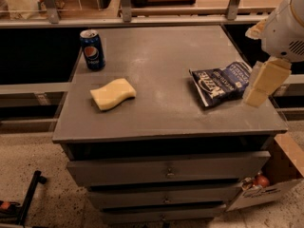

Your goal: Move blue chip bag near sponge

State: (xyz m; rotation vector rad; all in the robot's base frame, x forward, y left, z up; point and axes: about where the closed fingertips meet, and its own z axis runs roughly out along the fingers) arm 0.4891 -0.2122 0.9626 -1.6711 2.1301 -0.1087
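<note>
The sponge lies near-left on the cabinet top. Well apart to its right, the blue chip bag lies flat. The gripper hangs just right of the bag, likely lining up a grasp; it is open. 1 Pepsi can stands far left.

At the back left of the grey cabinet top, a blue Pepsi can, upright and close to the edge. Under the top, grey drawers one below another, with a small knob in the middle. On the speckled floor at the right, an open cardboard box with something red inside. At the lower left, a black bar. Gripper over the right edge of the top.
</note>
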